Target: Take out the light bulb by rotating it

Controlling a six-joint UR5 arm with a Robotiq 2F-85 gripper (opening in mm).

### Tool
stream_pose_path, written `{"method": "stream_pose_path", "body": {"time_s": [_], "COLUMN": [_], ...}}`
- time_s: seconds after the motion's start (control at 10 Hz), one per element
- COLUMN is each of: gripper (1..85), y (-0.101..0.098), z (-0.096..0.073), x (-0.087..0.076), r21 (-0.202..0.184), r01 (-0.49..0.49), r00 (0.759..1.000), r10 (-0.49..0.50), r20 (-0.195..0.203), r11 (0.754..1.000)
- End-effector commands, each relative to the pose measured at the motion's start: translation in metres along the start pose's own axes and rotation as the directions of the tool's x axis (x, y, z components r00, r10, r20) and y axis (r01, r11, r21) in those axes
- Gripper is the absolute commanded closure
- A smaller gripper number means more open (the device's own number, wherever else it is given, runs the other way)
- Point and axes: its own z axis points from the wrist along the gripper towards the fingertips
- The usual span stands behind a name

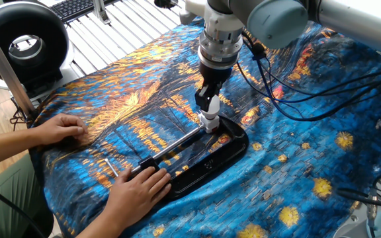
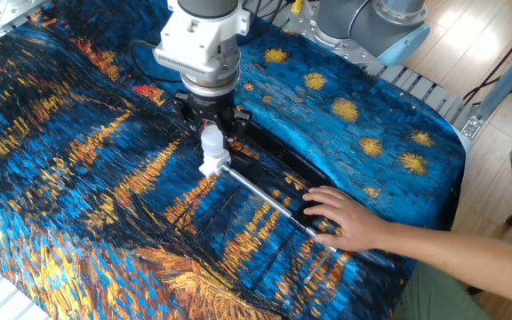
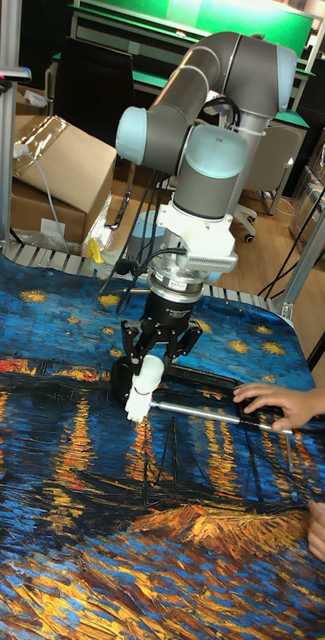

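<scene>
The white light bulb (image 2: 212, 140) stands upright on a short white socket (image 2: 212, 164), with its neck pointing down into the socket. My gripper (image 2: 212, 133) comes straight down from above and is shut on the bulb's globe. The bulb (image 3: 148, 376) shows between the black fingers (image 3: 128, 345) in the tall fixed view. In one fixed view the fingers hide part of the bulb (image 1: 212, 106), and the gripper (image 1: 208, 104) sits just above the socket (image 1: 208, 121). The socket sits at the end of a metal rod (image 1: 177, 142) on a black base (image 1: 227, 155).
A person's hand (image 1: 137, 188) presses down the near end of the black base, and the other hand (image 1: 61, 129) rests loosely curled on the painted cloth (image 1: 323, 152). A small metal pin (image 1: 112, 166) lies by the hand. Cables (image 1: 296, 99) hang from the arm. A black ring-shaped device (image 1: 25, 43) stands at the far left.
</scene>
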Motion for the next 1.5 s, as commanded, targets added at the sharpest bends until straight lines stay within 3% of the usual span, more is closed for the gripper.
{"method": "stream_pose_path", "body": {"time_s": [0.0, 0.9, 1.4], "gripper": [55.3, 59.7, 61.3], "y": [0.0023, -0.0001, 0.0013], "z": [-0.0009, -0.0003, 0.0001], "x": [-0.0053, -0.0018, -0.0003], "r21": [-0.011, -0.002, -0.009], "r01": [0.066, 0.239, 0.365], "r00": [0.998, 0.971, 0.931], "r10": [-0.066, -0.239, -0.365], "r20": [0.021, 0.009, 0.001], "r11": [0.998, 0.971, 0.931]}}
